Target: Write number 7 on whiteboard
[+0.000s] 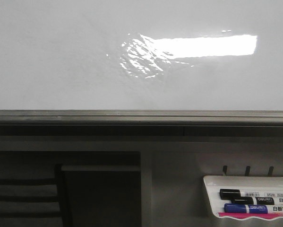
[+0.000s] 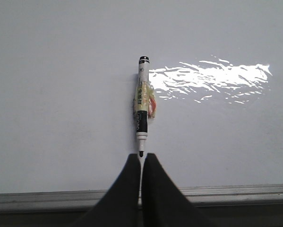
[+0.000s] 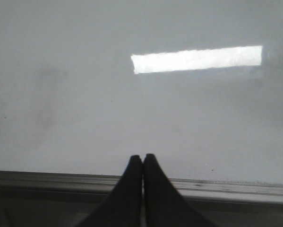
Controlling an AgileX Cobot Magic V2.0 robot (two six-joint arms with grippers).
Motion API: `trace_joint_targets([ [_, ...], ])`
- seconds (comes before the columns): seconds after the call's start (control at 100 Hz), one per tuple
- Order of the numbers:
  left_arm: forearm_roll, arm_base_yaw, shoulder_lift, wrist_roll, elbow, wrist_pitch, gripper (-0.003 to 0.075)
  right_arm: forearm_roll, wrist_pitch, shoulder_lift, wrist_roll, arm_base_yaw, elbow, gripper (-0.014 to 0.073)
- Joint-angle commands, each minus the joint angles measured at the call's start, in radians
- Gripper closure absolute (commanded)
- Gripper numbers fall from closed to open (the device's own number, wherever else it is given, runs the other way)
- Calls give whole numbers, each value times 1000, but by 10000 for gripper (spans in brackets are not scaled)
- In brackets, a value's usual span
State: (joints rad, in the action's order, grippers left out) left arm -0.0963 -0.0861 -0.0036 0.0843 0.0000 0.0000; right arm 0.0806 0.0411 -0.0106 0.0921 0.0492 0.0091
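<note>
The whiteboard (image 1: 61,56) is glossy pale grey-white with a bright white rectangular glare patch, edged by a grey metal frame (image 1: 141,116). The marker (image 2: 141,106) on it is white with black ends and a yellow-orange label band. In the white tray (image 1: 212,198), one marker (image 1: 254,194) is black-capped, another (image 1: 257,208) blue-capped, above a pink strip. Both grippers' jaws are black.

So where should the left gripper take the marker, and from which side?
Probably at the taped middle of the marker, its thickest part. It lies flat against the whiteboard, nib toward the left gripper. So come square onto the board face, with the shut fingers opened first, one on each long side.
</note>
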Motion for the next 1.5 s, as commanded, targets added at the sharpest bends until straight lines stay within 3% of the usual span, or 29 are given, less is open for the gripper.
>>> trace_joint_targets([
  [0.0, -2, -3, -30, -8, 33, -73, 741, 2, -75, -20, -9, -4, 31, 665],
  [0.82, -10, -3, -30, -10, 33, -90, 741, 2, -106, -20, -9, -4, 31, 665],
  [0.93, -80, -3, -30, -16, 33, -124, 741, -20, -146, -20, -9, -4, 27, 665],
  [1.22, -215, -3, -19, -16, -66, -104, 741, -52, -3, -2, -9, -4, -128, 665],
  [1.49, -84, -3, 169, -11, -349, 110, 741, -16, 214, 220, -12, -4, -396, 665],
])
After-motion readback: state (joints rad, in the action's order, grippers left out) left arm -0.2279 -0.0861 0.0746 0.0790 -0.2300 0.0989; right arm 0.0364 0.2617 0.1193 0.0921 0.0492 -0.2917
